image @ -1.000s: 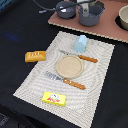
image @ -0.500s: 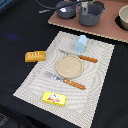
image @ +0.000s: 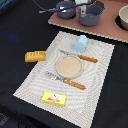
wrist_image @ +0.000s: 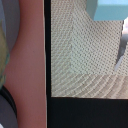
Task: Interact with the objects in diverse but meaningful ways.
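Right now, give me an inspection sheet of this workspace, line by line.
Surface: woven placemat on a dark table, lying flat.
Job's things: light-blue carton upright at the placemat's far edge; orange block off the mat on the exterior view's left; yellow packet flat near the mat's near edge.
Clutter: round plate mid-mat, an orange-handled knife beyond it and fork in front; two grey pots on a brown board.
Grippers: jaws open.
Cables: a dark cable by the pots.
Surroundings: a cream bowl beside the pots.
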You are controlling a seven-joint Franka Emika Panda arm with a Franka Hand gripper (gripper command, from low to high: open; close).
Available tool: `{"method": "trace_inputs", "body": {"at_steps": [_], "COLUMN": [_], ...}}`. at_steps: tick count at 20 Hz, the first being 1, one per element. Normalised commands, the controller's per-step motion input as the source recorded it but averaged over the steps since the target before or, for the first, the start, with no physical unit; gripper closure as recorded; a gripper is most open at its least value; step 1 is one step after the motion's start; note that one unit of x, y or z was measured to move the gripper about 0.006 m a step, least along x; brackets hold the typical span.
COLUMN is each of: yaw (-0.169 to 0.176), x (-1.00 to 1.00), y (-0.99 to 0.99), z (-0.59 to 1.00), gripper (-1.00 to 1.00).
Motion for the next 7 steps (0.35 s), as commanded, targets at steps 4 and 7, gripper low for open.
{"method": "trace_inputs", "body": {"at_steps": [4,7], "yaw": [0.0,0.0], "x": [0.0,0.0], "y": [0.0,0.0], "z": [0.0,0.0], "gripper": [-1.0,-1.0]}}
